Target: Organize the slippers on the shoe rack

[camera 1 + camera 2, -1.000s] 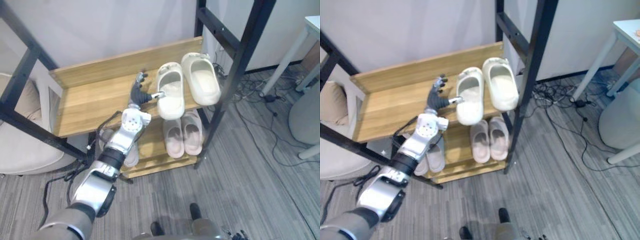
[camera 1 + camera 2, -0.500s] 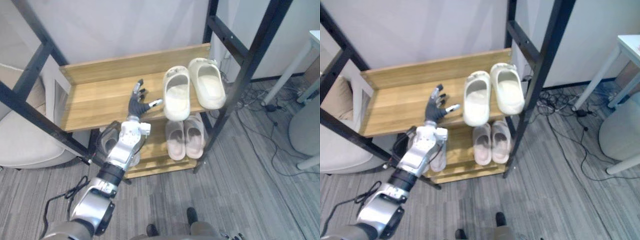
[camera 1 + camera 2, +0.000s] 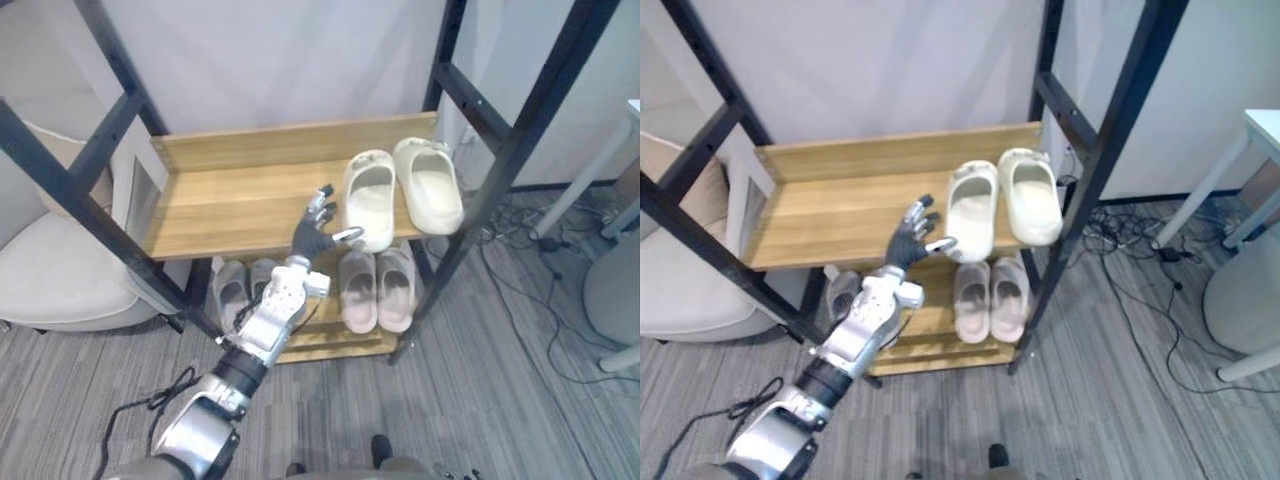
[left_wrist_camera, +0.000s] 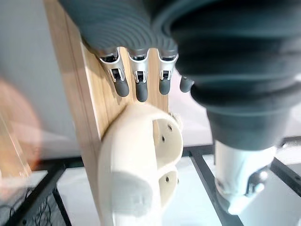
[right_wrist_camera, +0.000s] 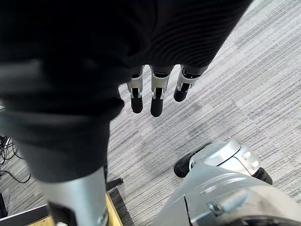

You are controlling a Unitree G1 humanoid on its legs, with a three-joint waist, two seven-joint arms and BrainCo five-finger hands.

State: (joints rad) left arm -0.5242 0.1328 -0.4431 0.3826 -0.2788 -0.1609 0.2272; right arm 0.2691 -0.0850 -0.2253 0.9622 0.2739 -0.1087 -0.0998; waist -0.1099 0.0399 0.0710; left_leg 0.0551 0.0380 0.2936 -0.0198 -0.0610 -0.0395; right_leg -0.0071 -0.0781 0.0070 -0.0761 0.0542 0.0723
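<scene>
Left eye view: L hand at cream slippers, upper shelf

L hand (image 3: pixel 312 240) hovers open, fingers straight and spread, holding nothing. Thumb tip is just beside heel of left cream slipper (image 3: pixel 368 200); contact unclear. Its mate (image 3: pixel 430 190) lies alongside, toes to wall, at right end of wooden upper shelf (image 3: pixel 230 205) of black-framed shoe rack (image 3: pixel 525 130). Step, prob.: final squaring of this pair. Next move calls for a light nudge w/ straight fingers, or withdrawal. Slippers: smooth moulded foam, rounded, thick-soled; likely light, apt to slide. Lower shelf (image 3: pixel 330 335): pink pair (image 3: pixel 378 292), grey pair (image 3: pixel 238 290). R hand (image 5: pixel 157 89) hangs relaxed, empty, over carpet floor (image 5: pixel 211 94).
</scene>
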